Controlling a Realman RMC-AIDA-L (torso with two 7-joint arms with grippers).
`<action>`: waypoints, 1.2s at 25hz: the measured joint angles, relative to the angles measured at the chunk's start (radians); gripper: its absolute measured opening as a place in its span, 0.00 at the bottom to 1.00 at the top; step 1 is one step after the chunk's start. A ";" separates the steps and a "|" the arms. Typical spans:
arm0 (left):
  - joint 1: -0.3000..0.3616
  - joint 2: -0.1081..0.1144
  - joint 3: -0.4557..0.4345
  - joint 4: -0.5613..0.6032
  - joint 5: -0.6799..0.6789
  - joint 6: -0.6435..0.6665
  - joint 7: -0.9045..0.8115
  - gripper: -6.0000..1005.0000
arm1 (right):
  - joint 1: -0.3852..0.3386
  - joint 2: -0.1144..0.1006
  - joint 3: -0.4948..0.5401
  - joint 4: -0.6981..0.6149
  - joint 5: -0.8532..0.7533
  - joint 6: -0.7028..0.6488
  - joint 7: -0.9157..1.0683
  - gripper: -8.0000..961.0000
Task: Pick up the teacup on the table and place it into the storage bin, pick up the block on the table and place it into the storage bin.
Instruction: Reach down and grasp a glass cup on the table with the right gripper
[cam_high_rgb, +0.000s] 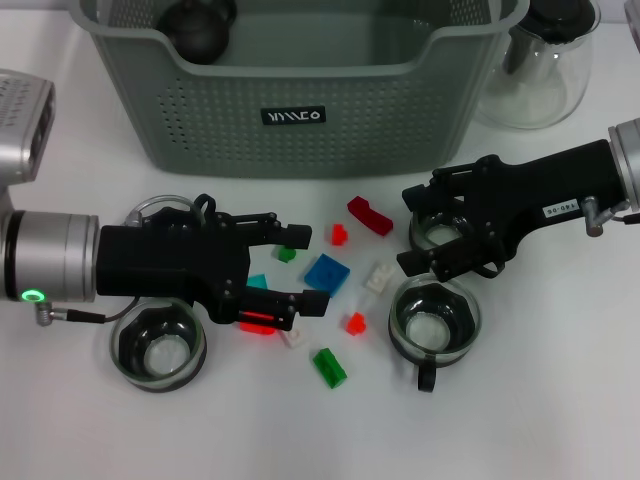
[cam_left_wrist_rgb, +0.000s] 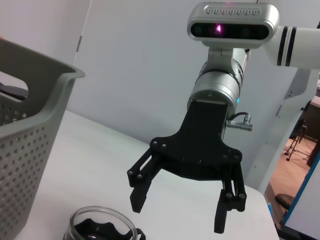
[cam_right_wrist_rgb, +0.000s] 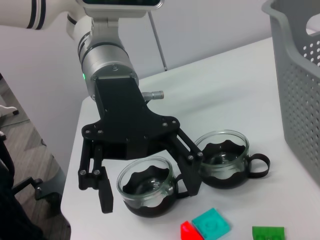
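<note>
1. White and smooth, the surface (cam_high_rgb: 560, 420) carries everything.
2. A big grey-green plastic storage bin with little holes in its walls (cam_high_rgb: 300, 110) stands at the far side, and a round black thing (cam_high_rgb: 197, 30) lies inside it.
3. A clear glass jug (cam_high_rgb: 540, 70) stands just beside the bin, on the robot's right.
4. The left pincer (cam_high_rgb: 305, 268) is spread wide over the small blocks, with a red block (cam_high_rgb: 256, 322) under its lower finger.
5. A blue square block (cam_high_rgb: 327, 273) lies near its fingertips.
6. A glass teacup with a black base (cam_high_rgb: 157, 348) sits near the left arm.
7. The right pincer (cam_high_rgb: 412, 228) is wide open above a second glass teacup (cam_high_rgb: 440, 232).
8. A third glass teacup with a black handle (cam_high_rgb: 434, 322) stands just beside it.
9. Red, green and white blocks lie between the two arms.
</note>
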 joint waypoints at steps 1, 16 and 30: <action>0.000 -0.001 0.004 0.000 0.000 -0.005 0.000 0.90 | 0.000 0.000 0.000 0.000 -0.002 0.000 0.000 0.98; -0.013 -0.027 0.007 -0.003 -0.001 -0.087 0.000 0.89 | -0.021 -0.012 0.005 -0.001 -0.005 0.003 -0.048 0.98; -0.026 -0.030 0.022 -0.014 -0.008 -0.097 0.000 0.89 | -0.078 -0.087 0.015 -0.155 -0.016 -0.046 0.190 0.98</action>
